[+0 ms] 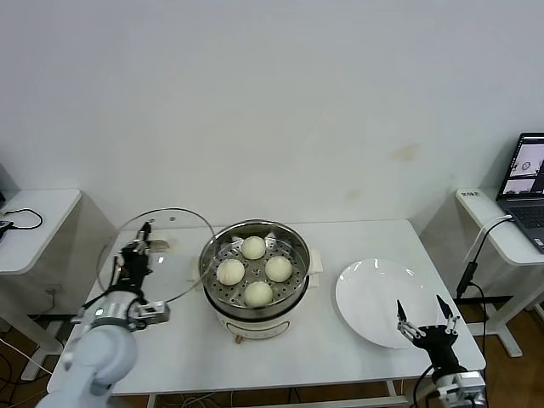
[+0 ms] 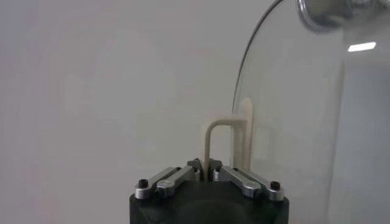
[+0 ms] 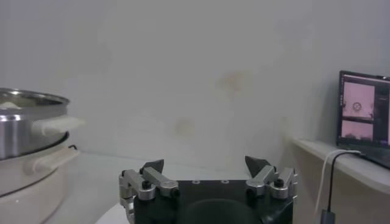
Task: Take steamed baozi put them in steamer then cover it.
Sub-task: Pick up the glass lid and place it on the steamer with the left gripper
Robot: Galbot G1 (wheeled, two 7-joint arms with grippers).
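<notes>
While no writing legible: left hand (image 1: pixel 138 248) clamping cover (image 1: pixel 170 255), right hand (image 1: pixel 427 320) agape.

1. 4 steamed baozi (image 1: pixel 254 247) (image 1: pixel 230 271) (image 1: pixel 279 268) (image 1: pixel 258 293), all in the steamer.
2. 1 steamer (image 1: pixel 293 299) (image 3: pixel 18 131).
3. 1 cover (image 1: pixel 183 255) (image 2: pixel 304 122) of clear glass.
4. 1 white plate (image 1: pixel 361 293).
5. 2 grippers: left gripper (image 1: pixel 136 253) (image 2: pixel 207 173) and right gripper (image 1: pixel 425 316) (image 3: pixel 207 165).
6. 1 laptop (image 1: pixel 527 183) (image 3: pixel 364 115).
7. 3 tables: the middle table (image 1: pixel 357 357), 1 side table (image 1: pixel 34 229) at left, 1 side table (image 1: pixel 497 225) at right.
</notes>
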